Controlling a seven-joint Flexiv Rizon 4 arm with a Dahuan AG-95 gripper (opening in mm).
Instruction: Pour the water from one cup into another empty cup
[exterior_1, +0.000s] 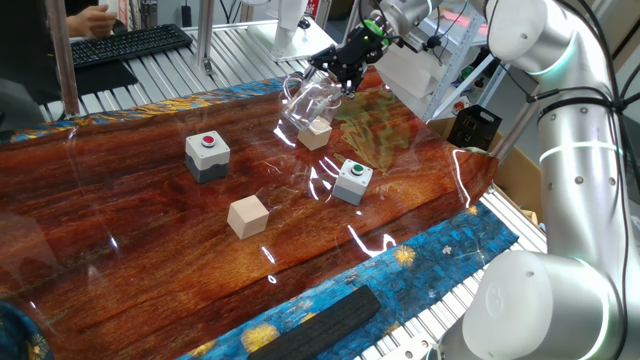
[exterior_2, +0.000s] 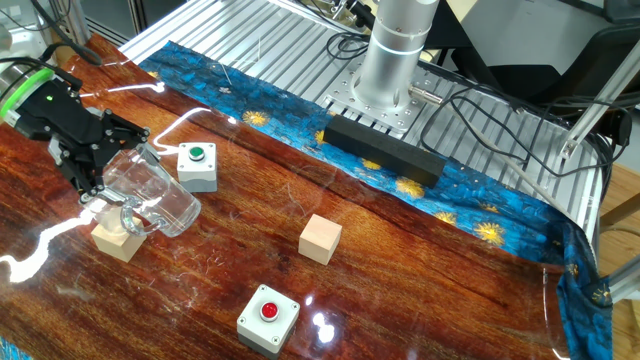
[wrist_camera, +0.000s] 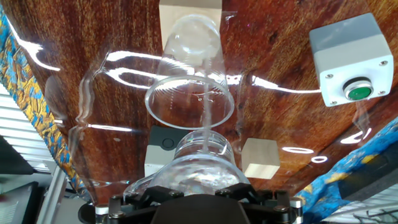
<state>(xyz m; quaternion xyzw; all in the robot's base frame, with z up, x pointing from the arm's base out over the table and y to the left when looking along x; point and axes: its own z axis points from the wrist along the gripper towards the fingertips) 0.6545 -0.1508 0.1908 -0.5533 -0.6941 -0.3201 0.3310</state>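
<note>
My gripper (wrist_camera: 193, 190) is shut on the clear glass mug (exterior_1: 308, 100), which it holds tilted above the table's far side. In the other fixed view the mug (exterior_2: 150, 195) leans mouth-down to the right, handle underneath, with the black fingers (exterior_2: 95, 160) clamped on its upper part. The hand view shows the smaller clear cup (wrist_camera: 189, 102) standing right below the mug's lip. A thin stream of water (wrist_camera: 205, 124) runs from the mug into that cup. A wooden cube (exterior_2: 118, 240) sits just below them.
A green-button box (exterior_1: 352, 180) and a red-button box (exterior_1: 207, 155) stand on the wooden table (exterior_1: 120, 250). A second wooden cube (exterior_1: 247, 216) lies mid-table. A black bar (exterior_2: 385, 150) rests on the blue cloth along the table edge.
</note>
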